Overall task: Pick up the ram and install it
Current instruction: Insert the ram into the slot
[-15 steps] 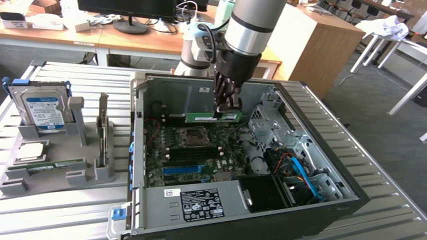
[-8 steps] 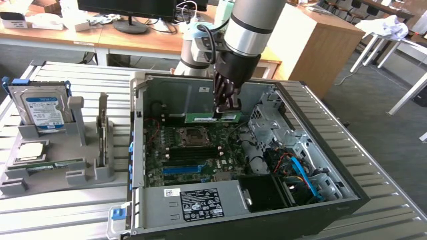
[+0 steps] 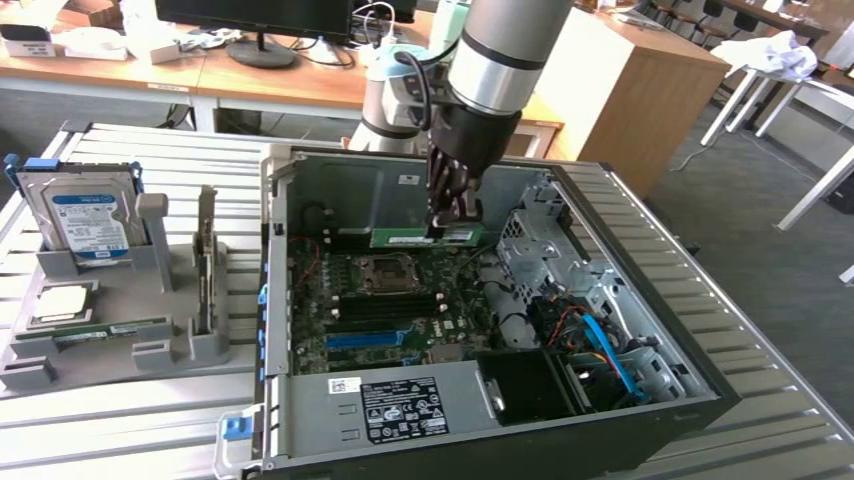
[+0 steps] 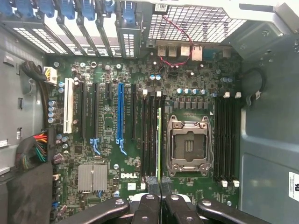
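Green ram [image 3: 400,238] hangs clamped over the motherboard [image 4: 110,140] marked DELL.

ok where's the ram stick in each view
Exterior view: the ram hangs level from the gripper, over the motherboard.
Wrist view: the ram is edge-on, a thin green line running out from the gripper, beside the CPU socket.
Shared landmark: the CPU socket.

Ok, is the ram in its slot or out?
Out: the ram hangs on edge above the motherboard, clamped by the gripper, jaws shut on it.
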`<state>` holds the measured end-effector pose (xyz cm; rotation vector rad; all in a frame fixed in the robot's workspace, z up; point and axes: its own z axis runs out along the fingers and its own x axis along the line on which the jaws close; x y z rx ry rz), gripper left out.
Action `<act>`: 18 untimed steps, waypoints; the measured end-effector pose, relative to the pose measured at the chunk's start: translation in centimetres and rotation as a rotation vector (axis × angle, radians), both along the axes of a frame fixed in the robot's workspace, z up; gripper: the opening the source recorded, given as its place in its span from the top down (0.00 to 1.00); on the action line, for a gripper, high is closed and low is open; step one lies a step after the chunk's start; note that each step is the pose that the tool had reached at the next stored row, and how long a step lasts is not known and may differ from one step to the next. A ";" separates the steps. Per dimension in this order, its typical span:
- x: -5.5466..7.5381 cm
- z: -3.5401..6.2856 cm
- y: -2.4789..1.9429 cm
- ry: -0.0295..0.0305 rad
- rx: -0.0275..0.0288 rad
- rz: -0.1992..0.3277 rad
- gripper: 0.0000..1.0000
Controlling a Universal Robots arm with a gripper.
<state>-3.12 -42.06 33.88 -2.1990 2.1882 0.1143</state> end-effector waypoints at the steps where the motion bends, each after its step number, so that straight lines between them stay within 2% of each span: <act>1: 0.0 -0.02 0.00 0.0000 0.0000 0.000 0.88; 18: 0.0 -0.39 0.00 0.0001 0.0000 0.000 0.88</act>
